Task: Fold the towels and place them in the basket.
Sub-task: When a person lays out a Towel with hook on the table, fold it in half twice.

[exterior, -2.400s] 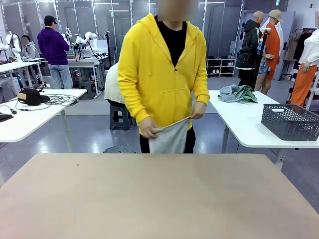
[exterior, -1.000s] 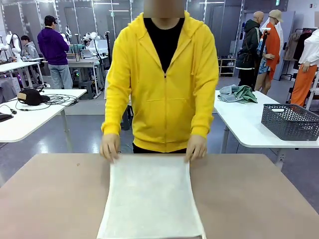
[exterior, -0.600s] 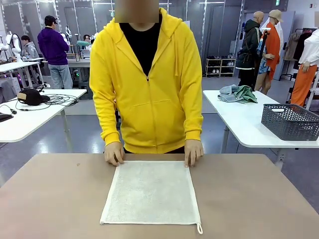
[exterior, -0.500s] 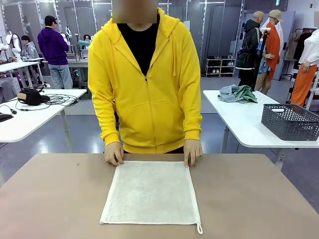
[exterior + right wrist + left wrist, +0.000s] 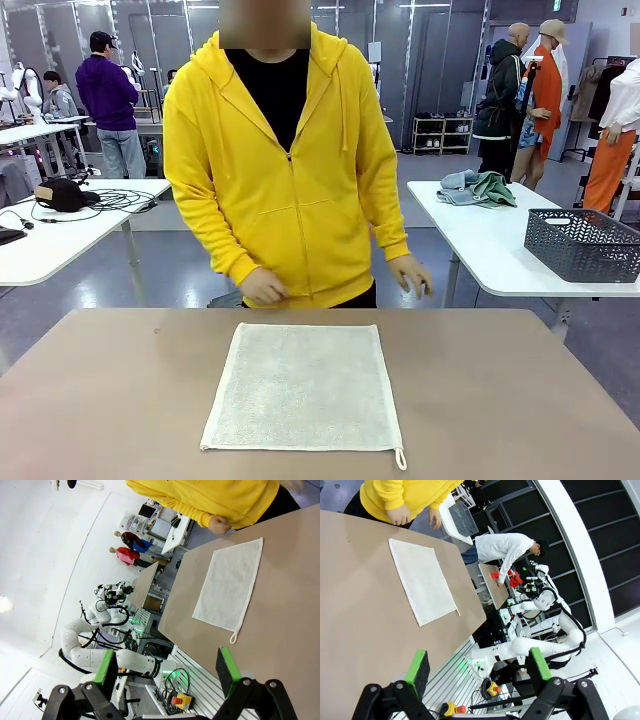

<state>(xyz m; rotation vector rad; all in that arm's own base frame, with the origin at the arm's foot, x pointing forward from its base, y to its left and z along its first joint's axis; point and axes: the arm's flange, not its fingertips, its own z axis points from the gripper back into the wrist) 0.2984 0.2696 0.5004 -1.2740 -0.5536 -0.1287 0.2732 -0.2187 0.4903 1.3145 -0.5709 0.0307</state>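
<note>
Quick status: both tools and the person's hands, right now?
Left tool: open, empty.
Right tool: open, empty.
Person's hands: empty, not touching the towel.

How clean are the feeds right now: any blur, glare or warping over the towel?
Front view: towel sharp and evenly lit, no glare; the person's hand at picture right is motion-blurred. Left wrist view: rolled, wide-angle stretch, towel clear. Right wrist view: rolled too, background washed out white, towel clear.
</note>
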